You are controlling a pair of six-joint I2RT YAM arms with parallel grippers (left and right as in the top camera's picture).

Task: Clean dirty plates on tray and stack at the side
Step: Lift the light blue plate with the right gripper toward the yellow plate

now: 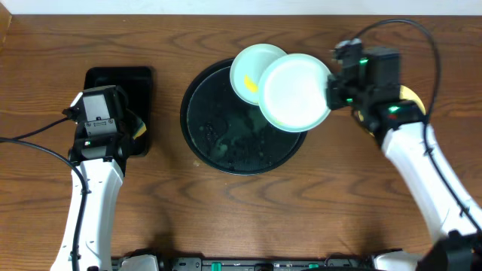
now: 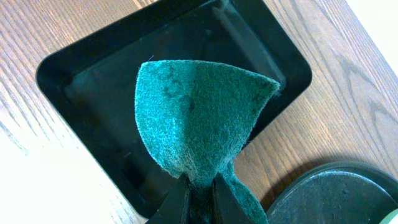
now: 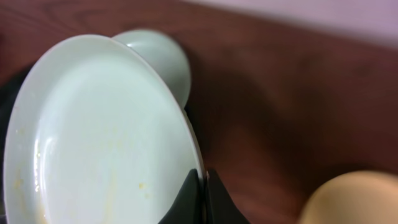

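Observation:
The large round black tray (image 1: pixel 218 132) lies mid-table. One light blue plate (image 1: pixel 248 69) with a yellow smear rests on its far right rim. My right gripper (image 1: pixel 331 90) is shut on the rim of a second light blue plate (image 1: pixel 295 92) and holds it tilted above the tray's right side. The right wrist view shows this plate (image 3: pixel 99 130) with faint yellow specks, pinched in the jaws (image 3: pixel 203 186). The pale yellow plate (image 1: pixel 412 96) lies on the table, mostly hidden under the right arm. My left gripper (image 2: pixel 200 199) is shut on a green scouring pad (image 2: pixel 199 118).
A rectangular black tray (image 1: pixel 120 79) sits at the left, under my left gripper; it also shows in the left wrist view (image 2: pixel 93 81). The round tray's edge (image 2: pixel 336 196) shows at that view's lower right. Wet streaks lie on the round tray's floor.

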